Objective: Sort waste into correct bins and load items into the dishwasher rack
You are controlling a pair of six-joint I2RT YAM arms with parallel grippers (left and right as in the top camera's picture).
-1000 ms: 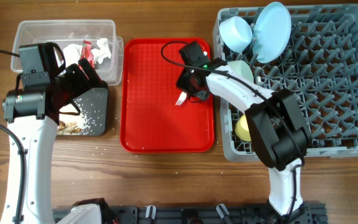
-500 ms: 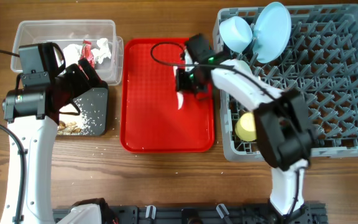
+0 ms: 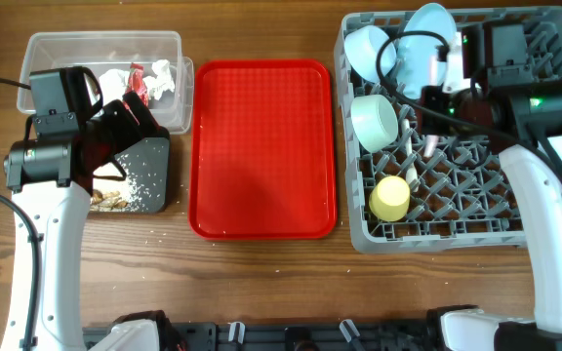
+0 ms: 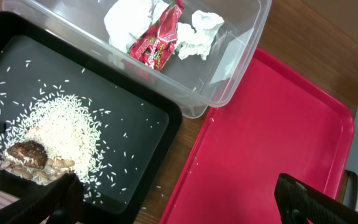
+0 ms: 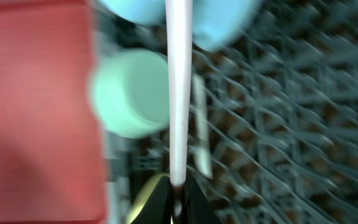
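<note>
Red tray (image 3: 261,146) is sitting tight between clear tub (image 4: 247,56) and rack (image 3: 525,195); open bench (image 3: 261,283) is running along the front. Tub is holding wrapper (image 4: 160,40) and tissue (image 4: 126,18). Black tray (image 4: 135,124) is holding food scraps (image 4: 48,140). Rack is carrying plate (image 3: 427,34), pale blue bowl (image 3: 369,49), mint bowl (image 3: 374,122) and yellow cup (image 3: 390,198). Left claw (image 4: 179,205) is hanging released over the black tray. Right claw (image 5: 178,198) is clenching a white utensil (image 5: 178,93) over the rack; the blurred wrist view and the overhead view are showing that.

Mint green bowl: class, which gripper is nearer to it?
Right. The right gripper hangs over the rack just right of the mint green bowl, holding a white utensil; the left gripper sits beyond the red tray, by the black tray.
</note>
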